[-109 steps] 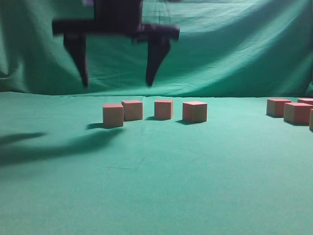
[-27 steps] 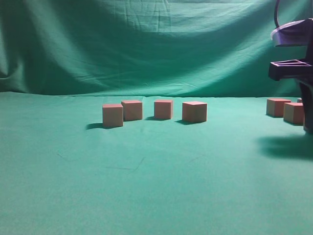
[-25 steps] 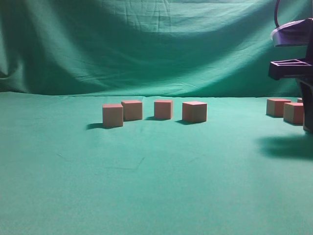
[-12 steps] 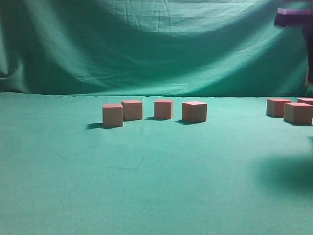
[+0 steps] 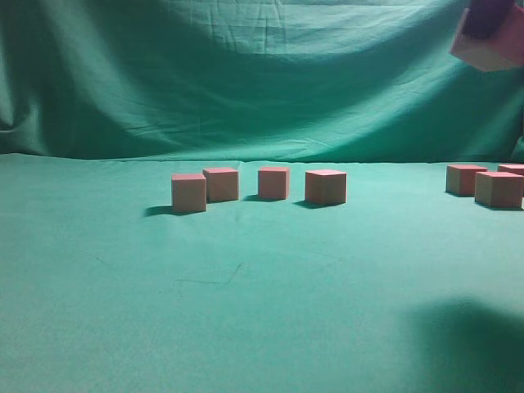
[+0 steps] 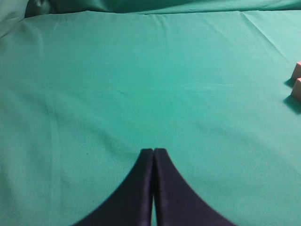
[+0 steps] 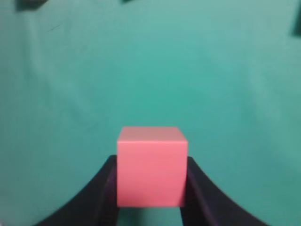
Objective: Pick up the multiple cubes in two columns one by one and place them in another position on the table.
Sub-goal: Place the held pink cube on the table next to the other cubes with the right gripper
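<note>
You have four cubes [image 5: 259,185] in a rough row on the table [image 5: 246,311], left of middle. More cubes [image 5: 488,183] sit at the far right edge. One cube [image 5: 491,47] hangs high above those, off the table.

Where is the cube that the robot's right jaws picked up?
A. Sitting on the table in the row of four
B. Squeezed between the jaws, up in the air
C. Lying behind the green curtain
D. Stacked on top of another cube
B: in the right wrist view the pink cube sits clamped between the two dark jaws, and the outside view shows it high above the table.
</note>
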Robot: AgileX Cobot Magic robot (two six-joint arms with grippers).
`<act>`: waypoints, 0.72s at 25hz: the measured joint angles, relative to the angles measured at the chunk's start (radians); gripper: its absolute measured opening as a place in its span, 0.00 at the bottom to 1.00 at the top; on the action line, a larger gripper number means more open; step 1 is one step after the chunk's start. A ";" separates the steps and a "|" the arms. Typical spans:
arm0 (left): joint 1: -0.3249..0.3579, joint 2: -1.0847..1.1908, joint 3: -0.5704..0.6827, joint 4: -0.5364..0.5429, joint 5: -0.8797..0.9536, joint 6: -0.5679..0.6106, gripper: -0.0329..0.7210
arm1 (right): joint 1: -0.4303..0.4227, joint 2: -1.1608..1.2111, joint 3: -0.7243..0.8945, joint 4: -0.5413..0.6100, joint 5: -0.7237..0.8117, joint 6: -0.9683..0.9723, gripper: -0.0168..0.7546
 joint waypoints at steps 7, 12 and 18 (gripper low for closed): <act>0.000 0.000 0.000 0.000 0.000 0.000 0.04 | 0.242 0.066 -0.002 0.021 -0.032 -0.031 0.37; 0.000 0.000 0.000 0.000 0.000 0.000 0.04 | 0.377 0.215 -0.101 -0.043 -0.050 -0.004 0.37; 0.000 0.000 0.000 0.000 0.000 0.000 0.04 | 0.407 0.410 -0.362 -0.112 0.005 0.083 0.37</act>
